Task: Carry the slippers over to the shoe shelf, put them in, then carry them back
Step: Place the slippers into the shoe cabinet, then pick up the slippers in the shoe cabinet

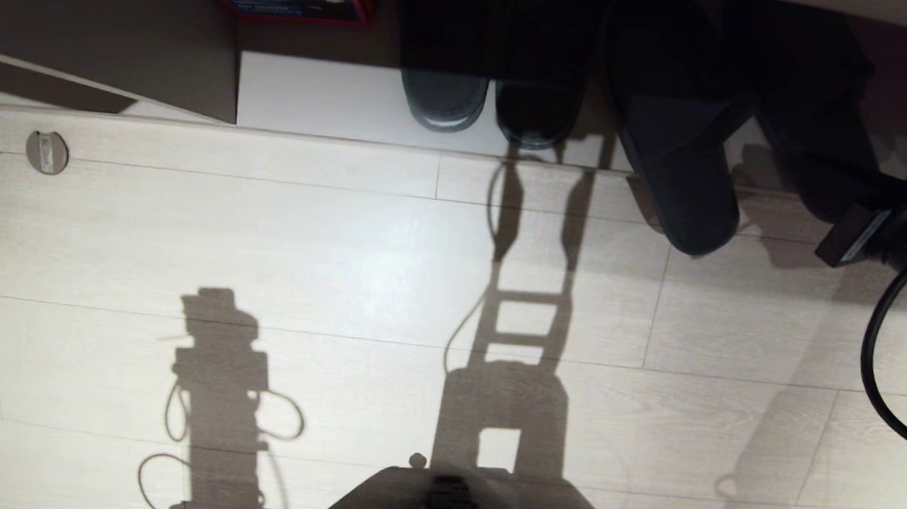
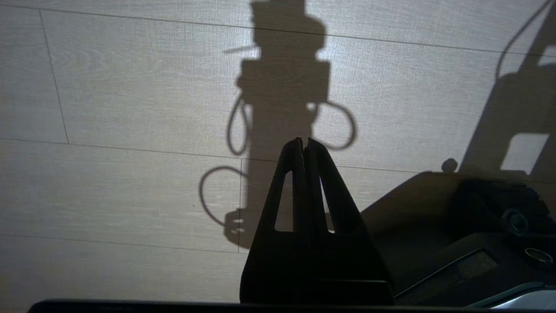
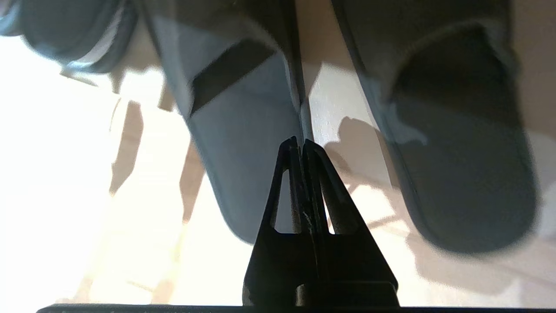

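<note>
I saw right gripper [image 3: 300,145] pinched closed, empty, centre frame, just before the slippers [image 3: 243,130]; left gripper [image 2: 304,145] closed, empty.

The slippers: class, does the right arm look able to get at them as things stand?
Probably yes. The right gripper, fingers shut and holding nothing, is just short of the slippers' heel ends, and nothing lies between; it must open first. The left gripper hangs parked over bare floor.
</note>
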